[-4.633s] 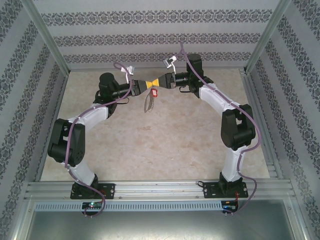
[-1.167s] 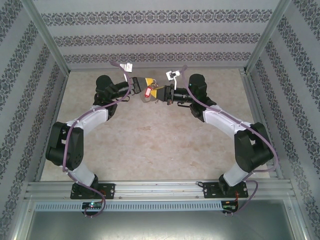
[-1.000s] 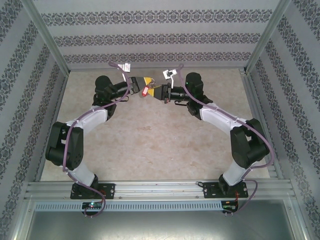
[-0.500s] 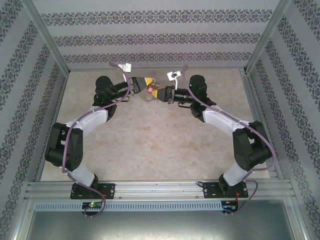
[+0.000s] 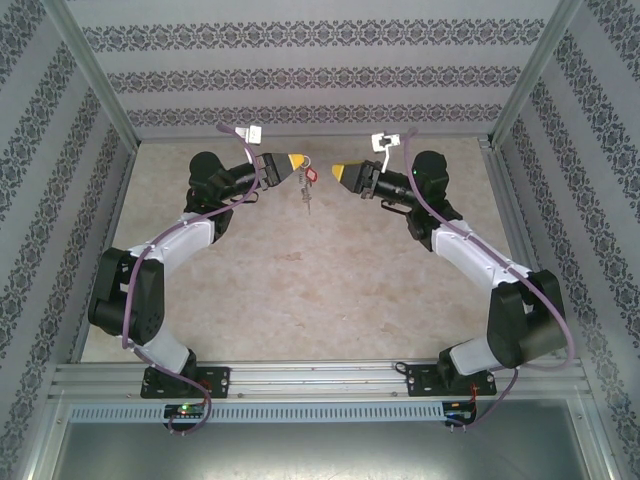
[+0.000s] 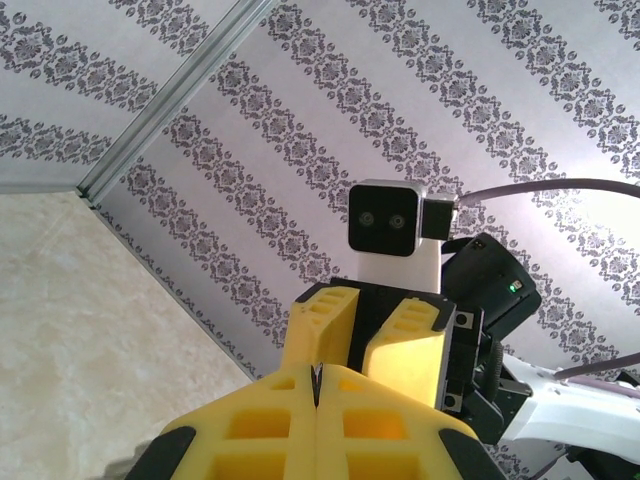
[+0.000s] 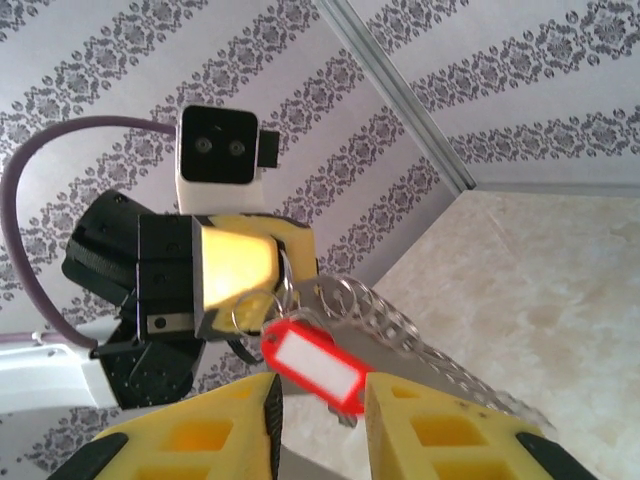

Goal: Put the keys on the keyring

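My left gripper (image 5: pixel 298 161) is shut on the top end of the keyring (image 5: pixel 305 199), a flat grey metal loop that hangs below it above the table. The keys, a red tag (image 5: pixel 309 176) with a small silver key, dangle from a ring beside the left fingertips. In the right wrist view the keyring (image 7: pixel 440 365) slants down to the right with its row of small rings, and the red tag (image 7: pixel 310 362) hangs off a ring at the left gripper (image 7: pixel 280 262). My right gripper (image 5: pixel 337 170) stands open a short way to the right, clear of the tag.
The beige table (image 5: pixel 320 290) lies under both arms. Patterned walls (image 5: pixel 320 75) and metal frame posts (image 5: pixel 100 80) enclose the back and sides. An aluminium rail (image 5: pixel 320 380) carries the arm bases at the near edge.
The right gripper has opened and drawn back to the right, away from the left gripper. The red tag now hangs with the keyring from the left gripper, which stayed shut.
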You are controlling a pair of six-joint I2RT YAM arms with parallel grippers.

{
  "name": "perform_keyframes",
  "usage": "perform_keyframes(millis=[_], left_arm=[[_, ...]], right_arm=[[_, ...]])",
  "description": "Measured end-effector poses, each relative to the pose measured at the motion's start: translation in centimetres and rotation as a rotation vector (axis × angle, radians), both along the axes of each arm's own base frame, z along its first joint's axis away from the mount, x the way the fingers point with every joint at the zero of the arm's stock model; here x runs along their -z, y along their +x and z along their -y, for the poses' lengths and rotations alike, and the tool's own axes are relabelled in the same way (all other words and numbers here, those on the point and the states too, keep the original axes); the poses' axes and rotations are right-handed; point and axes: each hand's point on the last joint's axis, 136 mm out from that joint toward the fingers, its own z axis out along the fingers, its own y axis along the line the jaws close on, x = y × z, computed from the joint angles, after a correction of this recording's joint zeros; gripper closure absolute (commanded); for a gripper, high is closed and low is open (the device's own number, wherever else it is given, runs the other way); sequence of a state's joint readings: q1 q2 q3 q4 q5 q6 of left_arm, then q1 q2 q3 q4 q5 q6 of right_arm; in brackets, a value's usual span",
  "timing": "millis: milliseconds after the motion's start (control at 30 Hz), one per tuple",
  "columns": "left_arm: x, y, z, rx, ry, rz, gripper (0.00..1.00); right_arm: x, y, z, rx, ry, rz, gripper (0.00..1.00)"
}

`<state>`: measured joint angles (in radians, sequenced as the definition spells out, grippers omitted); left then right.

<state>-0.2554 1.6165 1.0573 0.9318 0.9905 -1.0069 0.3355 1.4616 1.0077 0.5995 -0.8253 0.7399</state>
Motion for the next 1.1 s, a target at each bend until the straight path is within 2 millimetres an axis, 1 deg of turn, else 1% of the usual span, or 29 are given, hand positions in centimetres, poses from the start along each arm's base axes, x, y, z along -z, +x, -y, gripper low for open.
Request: perform_keyframes(millis=[133, 233, 467, 600, 767, 900, 1033, 1100], left_arm=[[0.0, 0.0, 0.0, 0.000, 0.000, 0.000, 1.00], [0.0, 0.0, 0.0, 0.000, 0.000, 0.001, 1.00], [0.0, 0.0, 0.0, 0.000, -0.001, 0.003, 1.00], [0.0, 0.0, 0.0, 0.000, -0.001, 0.003, 1.00], [0.0, 0.0, 0.0, 0.000, -0.001, 0.003, 1.00], [-0.1, 0.0, 0.0, 0.000, -0.002, 0.006, 1.00], [-0.3, -0.1, 0.0, 0.000, -0.005, 0.018, 1.00], [-0.3, -0.1, 0.0, 0.000, -0.005, 0.018, 1.00]], right_arm=[[-1.3, 0.1, -1.5, 0.001, 0.030, 0.014, 0.65], [-1.6, 0.3, -2.2, 0.002, 0.054, 0.008, 0.65], [-0.6, 1.2, -3.5, -0.005, 0.086, -0.044, 0.68], [-0.3, 1.0, -4.3, -0.020, 0.091, -0.056, 0.71], [-1.0, 0.8, -4.6, -0.030, 0.104, -0.047, 0.74], [-1.3, 0.8, -4.6, -0.030, 0.109, -0.042, 0.80], [-1.3, 1.0, -4.7, -0.032, 0.111, -0.044, 0.81], [-1.4, 1.1, -4.8, -0.034, 0.111, -0.040, 0.89]])
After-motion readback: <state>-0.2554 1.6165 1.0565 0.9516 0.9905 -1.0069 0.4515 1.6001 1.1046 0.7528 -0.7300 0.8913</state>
